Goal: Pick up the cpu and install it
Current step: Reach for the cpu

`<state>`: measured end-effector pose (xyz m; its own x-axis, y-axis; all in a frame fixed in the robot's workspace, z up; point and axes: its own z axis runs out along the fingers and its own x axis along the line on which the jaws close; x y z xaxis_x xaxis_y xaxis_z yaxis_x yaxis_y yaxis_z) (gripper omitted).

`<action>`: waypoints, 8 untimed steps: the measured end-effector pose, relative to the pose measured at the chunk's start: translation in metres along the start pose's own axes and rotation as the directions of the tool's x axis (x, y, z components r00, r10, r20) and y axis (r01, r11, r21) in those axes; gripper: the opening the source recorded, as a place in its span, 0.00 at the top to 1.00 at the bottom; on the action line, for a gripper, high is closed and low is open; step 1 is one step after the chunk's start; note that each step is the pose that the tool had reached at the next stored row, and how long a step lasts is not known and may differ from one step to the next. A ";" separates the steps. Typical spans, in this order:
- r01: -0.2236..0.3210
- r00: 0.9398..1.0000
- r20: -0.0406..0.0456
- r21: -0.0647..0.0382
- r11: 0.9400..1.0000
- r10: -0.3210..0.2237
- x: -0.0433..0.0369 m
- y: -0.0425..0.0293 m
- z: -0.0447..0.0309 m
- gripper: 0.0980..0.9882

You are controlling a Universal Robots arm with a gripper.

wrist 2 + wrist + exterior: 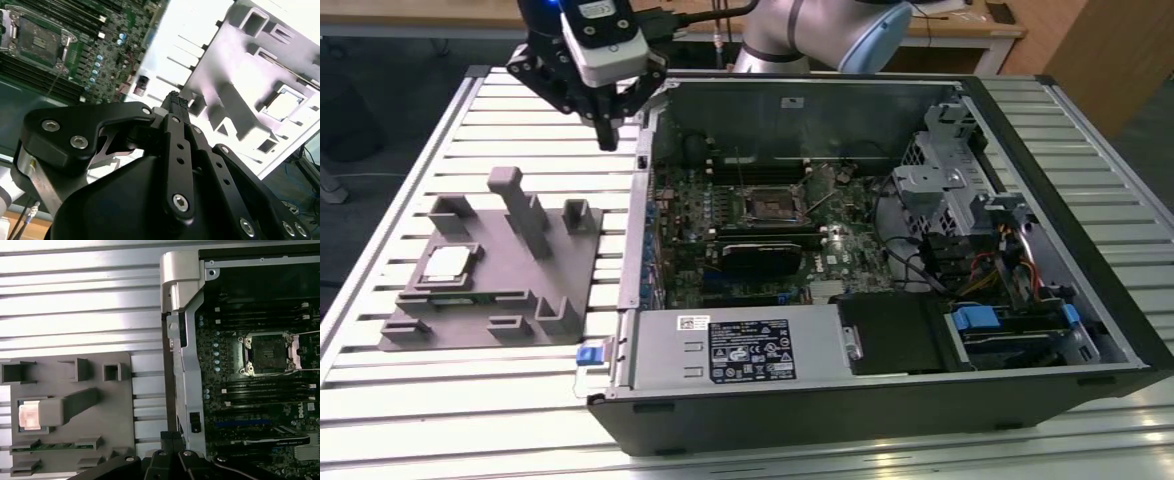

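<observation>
The cpu (447, 265), a small, thin, square chip with a pale silvery top, lies flat and face-up in a square recess of the grey plastic block (507, 295), at the exterior view's left, with nothing touching it.

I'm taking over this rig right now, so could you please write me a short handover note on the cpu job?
Tool: shut, holding nothing; hovers above the table between the grey holder block and the computer case.
cpu: lies in a recess of the block, apart from the tool.
Socket on the motherboard: looks empty.
Done: nothing yet.
Left: pick-up and install.
</observation>
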<state>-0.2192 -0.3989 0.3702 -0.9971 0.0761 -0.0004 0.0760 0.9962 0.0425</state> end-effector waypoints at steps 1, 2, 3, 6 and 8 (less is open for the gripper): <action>0.000 1.000 0.000 0.000 1.000 0.000 0.0044 -0.0003 0.0001 0.99; 0.000 1.000 0.000 0.000 1.000 0.000 0.0089 -0.0007 0.0002 0.99; 0.000 1.000 0.000 0.000 1.000 0.000 0.0129 -0.0010 0.0004 0.99; 0.000 1.000 0.000 0.000 1.000 0.000 0.0212 -0.0017 0.0007 0.99; 0.000 1.000 0.000 0.000 1.000 0.000 0.0249 -0.0019 0.0008 0.99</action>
<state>-0.2442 -0.3989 0.3693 -0.9971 0.0762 -0.0004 0.0761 0.9962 0.0425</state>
